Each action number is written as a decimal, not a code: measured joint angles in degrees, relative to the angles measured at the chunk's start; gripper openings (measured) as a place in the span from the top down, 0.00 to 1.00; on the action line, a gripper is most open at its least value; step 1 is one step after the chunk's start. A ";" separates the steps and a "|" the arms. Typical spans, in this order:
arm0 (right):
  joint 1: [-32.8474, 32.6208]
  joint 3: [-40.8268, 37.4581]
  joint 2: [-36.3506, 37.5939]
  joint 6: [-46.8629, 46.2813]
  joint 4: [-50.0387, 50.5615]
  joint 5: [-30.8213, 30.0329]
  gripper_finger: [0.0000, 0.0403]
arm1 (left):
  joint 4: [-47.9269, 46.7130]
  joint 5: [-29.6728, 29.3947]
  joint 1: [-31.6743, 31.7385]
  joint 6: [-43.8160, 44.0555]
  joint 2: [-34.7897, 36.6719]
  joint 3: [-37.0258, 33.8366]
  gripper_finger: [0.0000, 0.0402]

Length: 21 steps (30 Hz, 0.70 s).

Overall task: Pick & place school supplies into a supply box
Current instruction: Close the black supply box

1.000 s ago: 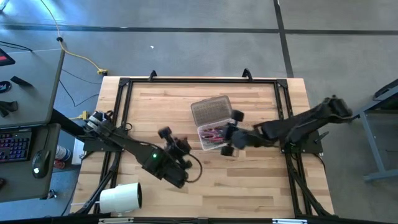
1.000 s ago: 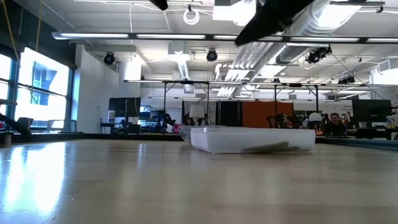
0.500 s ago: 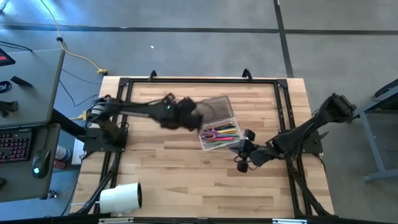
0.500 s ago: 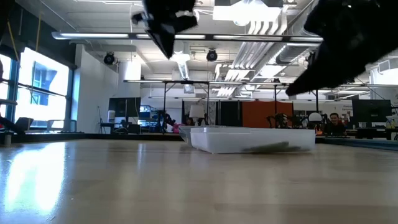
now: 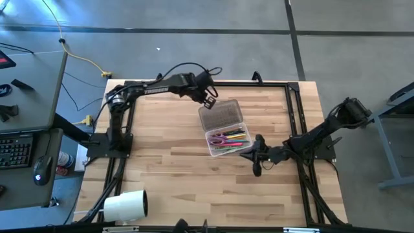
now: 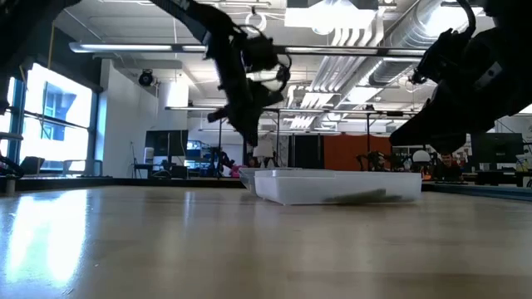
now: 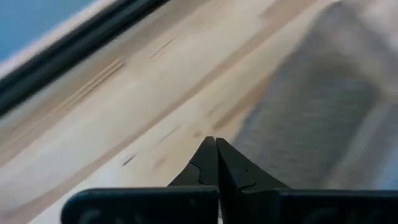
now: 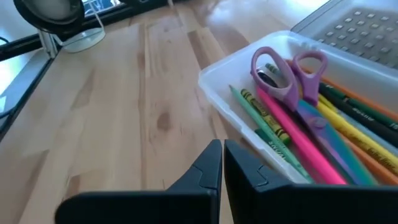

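Over the lid (image 5: 221, 115) left gripper (image 5: 210, 101) reaches, pressed together like right gripper (image 5: 255, 155).

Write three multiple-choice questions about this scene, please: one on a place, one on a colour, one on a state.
1. Where is the left tool?
A. above the open lid
B. beside the white roll
C. inside the box

2. What colour are the scissors' handles?
A. green
B. purple
C. black

3. How is the supply box?
A. shut
B. overturned
C. open, with supplies inside

Answers:
1 A, the high view shows it at the lid's far edge.
2 B, clear in the right wrist view.
3 C, the lid lies back and pencils show.
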<state>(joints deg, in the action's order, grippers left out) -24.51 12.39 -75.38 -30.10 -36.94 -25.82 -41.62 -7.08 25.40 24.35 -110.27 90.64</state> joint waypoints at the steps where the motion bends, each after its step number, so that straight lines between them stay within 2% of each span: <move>1: 0.00 0.24 -0.01 -0.60 0.40 0.25 1.00 | -0.47 0.02 0.56 0.61 -1.06 0.01 0.96; 5: -0.02 0.41 -0.24 -3.19 1.35 1.39 1.00 | -1.02 -0.06 0.97 2.01 -4.75 -0.06 0.97; 9: -0.02 0.41 -0.32 -4.16 4.14 6.22 1.00 | 0.40 -0.10 0.78 1.47 -8.68 -0.01 0.94; 13: 0.15 0.41 -0.32 -7.01 9.04 6.89 1.00 | 1.65 3.91 0.84 -0.66 -10.58 -0.01 0.90; 17: 1.05 0.41 -0.41 -12.77 16.71 3.87 1.00 | 1.86 8.18 0.72 -2.87 -10.68 -0.01 0.96; 21: 2.16 0.41 -0.41 -16.45 20.36 4.09 1.00 | 3.05 12.32 0.41 -3.12 -10.04 -0.01 0.97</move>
<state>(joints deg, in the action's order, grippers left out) -22.35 12.80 -75.79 -46.54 -16.58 -21.73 -38.57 5.24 25.81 21.23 -120.31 90.63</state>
